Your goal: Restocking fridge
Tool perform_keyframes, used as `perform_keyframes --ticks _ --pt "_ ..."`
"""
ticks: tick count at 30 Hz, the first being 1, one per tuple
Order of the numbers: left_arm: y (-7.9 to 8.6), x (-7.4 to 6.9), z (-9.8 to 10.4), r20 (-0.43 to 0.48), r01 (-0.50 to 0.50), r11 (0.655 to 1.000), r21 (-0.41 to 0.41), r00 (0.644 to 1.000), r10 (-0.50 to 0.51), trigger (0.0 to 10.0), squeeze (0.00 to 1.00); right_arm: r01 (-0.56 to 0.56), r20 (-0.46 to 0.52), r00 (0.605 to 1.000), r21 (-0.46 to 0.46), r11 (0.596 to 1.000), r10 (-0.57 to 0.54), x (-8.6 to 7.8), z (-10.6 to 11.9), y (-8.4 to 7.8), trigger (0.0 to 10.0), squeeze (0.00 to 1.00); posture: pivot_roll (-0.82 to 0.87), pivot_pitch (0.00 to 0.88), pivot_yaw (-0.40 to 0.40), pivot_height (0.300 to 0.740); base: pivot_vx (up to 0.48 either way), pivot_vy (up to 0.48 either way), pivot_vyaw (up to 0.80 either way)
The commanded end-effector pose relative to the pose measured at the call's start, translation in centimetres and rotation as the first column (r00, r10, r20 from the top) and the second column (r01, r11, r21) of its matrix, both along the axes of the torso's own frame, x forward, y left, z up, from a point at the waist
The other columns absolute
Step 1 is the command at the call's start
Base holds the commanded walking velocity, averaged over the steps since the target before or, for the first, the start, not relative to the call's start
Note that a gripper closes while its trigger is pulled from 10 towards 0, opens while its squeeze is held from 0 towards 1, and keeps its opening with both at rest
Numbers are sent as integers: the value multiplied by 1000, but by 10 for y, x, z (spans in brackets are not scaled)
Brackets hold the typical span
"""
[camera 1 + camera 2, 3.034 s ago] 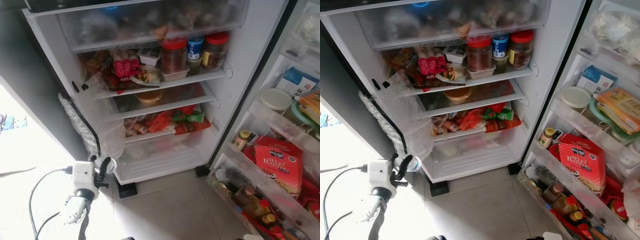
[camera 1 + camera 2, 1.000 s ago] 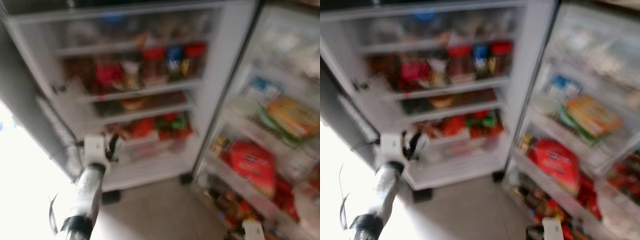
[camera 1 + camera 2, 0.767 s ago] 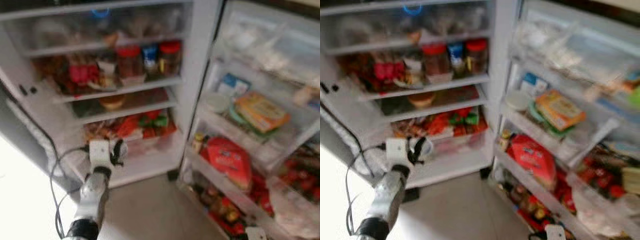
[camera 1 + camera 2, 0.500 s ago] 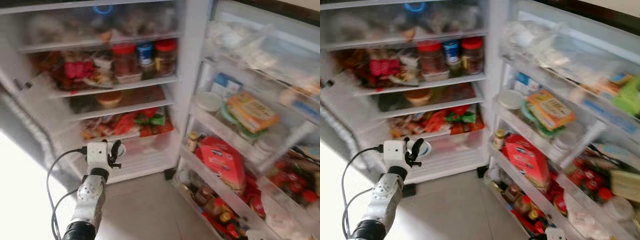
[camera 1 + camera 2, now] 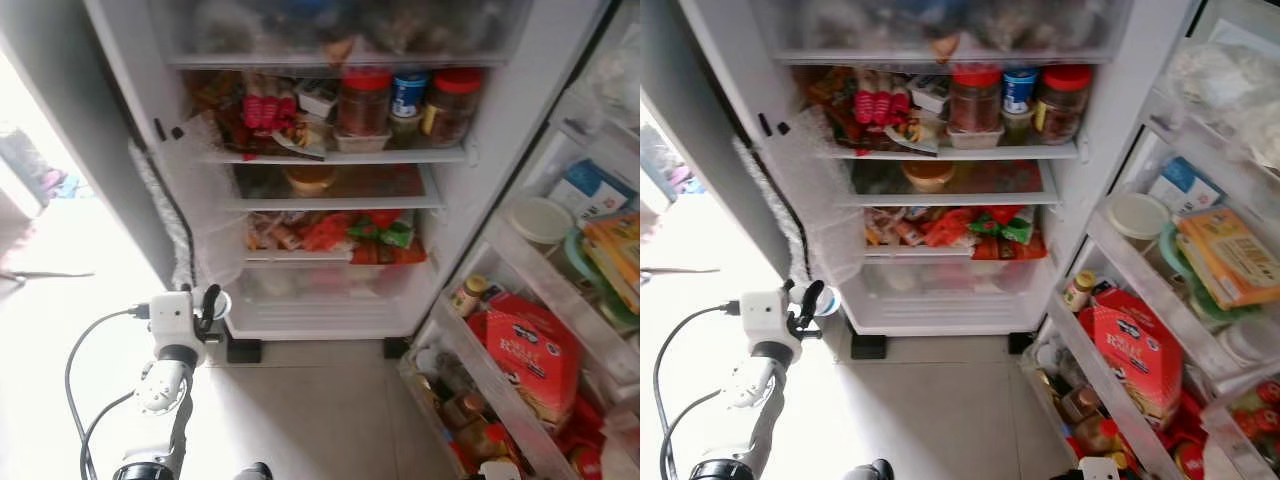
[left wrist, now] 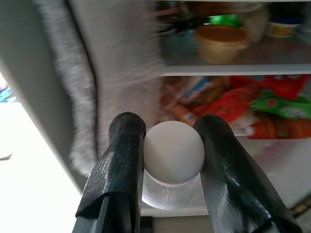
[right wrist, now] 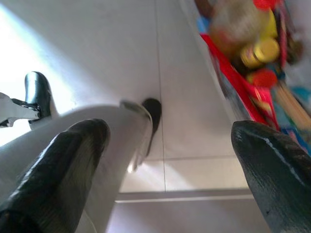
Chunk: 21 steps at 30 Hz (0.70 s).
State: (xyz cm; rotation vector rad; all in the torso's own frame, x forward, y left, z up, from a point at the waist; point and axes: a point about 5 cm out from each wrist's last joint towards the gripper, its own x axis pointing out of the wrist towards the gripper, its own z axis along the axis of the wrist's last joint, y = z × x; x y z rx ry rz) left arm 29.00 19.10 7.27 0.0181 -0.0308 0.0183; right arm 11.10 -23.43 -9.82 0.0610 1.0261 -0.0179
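A small white bottle [image 6: 173,162] with a ribbed white cap sits squeezed between the two black fingers [image 6: 121,170] of the left end effector [image 5: 208,306], which is clamped on its sides and holds it low in front of the open fridge [image 5: 480,190], level with the clear bottom drawer [image 5: 320,290] and just off its left corner. The right end effector [image 7: 170,160] hangs low over the tiled floor [image 5: 310,420] beside the stocked fridge door [image 5: 1140,330], its fingers spread wide apart and touching nothing.
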Motion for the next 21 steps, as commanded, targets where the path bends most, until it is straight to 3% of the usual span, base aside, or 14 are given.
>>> perform_keyframes --ticks 1,7,14,21 --pt "-1 -1 1 3 6 1000 -6 1000 -6 10000 0 5 -26 1000 -2 1000 -5 -8 -2 -2 10000 0 14 148 -24 740 0 0 0" --pt "1 -1 3 -13 16 1000 -8 1000 -16 10000 0 -17 -21 1000 -9 1000 17 -9 -2 0 10000 0 7 146 -18 740 0 0 0" --pt "-2 1 5 -10 24 1000 -2 1000 -24 10000 0 -5 -32 999 3 1000 5 -10 -3 2 10000 0 32 137 -17 740 259 0 651" --pt "0 1 4 -17 19 1000 7 1000 -19 10000 0 -16 -23 1000 14 1000 17 -8 -3 3 10000 0 23 132 -13 740 267 0 0"
